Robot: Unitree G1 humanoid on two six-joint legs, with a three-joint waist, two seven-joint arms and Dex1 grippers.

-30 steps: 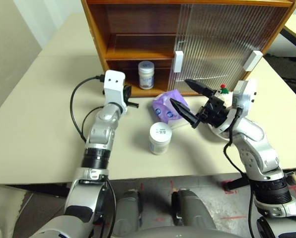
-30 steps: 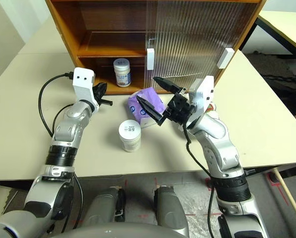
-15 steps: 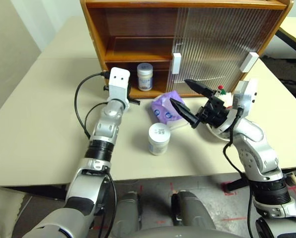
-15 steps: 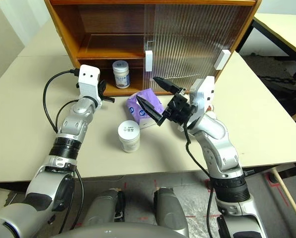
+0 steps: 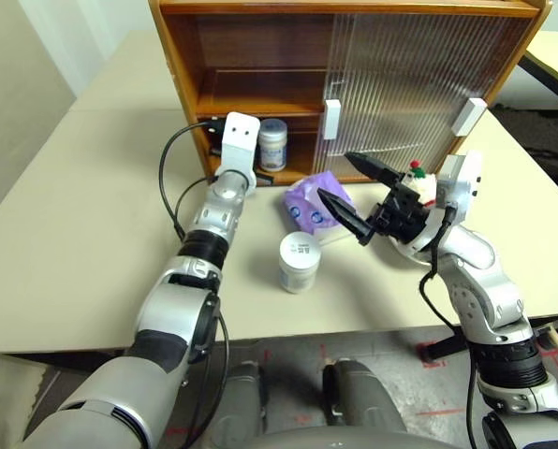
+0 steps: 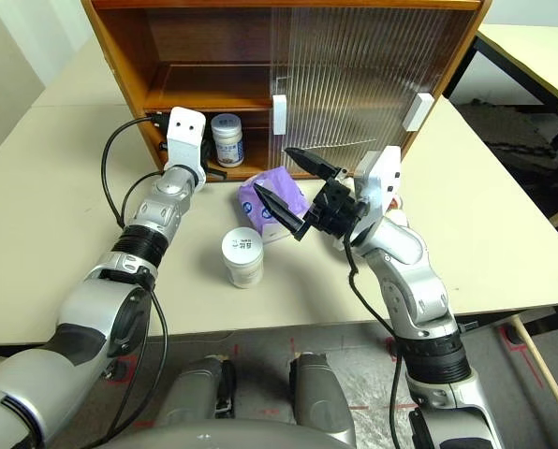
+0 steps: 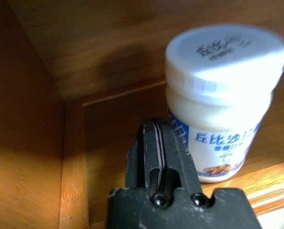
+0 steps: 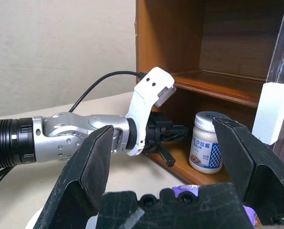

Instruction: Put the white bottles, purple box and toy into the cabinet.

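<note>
The cabinet (image 5: 260, 56) stands at the back of the table, its left half open. One white bottle (image 5: 273, 143) sits on the lower shelf. My left gripper (image 7: 158, 148) is shut and empty, reaching level into that shelf just left of the bottle. A second white bottle (image 5: 300, 262) stands on the table in front. The purple box (image 5: 309, 201) lies between it and the cabinet. My right gripper (image 5: 335, 176) hangs open above the purple box, holding nothing. The toy (image 5: 419, 181) peeks out behind the right wrist.
The ribbed sliding door (image 5: 401, 75) with white handles covers the cabinet's right half. A white plate (image 5: 412, 249) lies under the right forearm, by the toy. A black cable (image 5: 171, 178) loops from the left wrist over the table.
My left arm has stretched forward, carrying its shut gripper from the table in front of the cabinet into the lower shelf beside the bottle. The right arm has stayed still.
</note>
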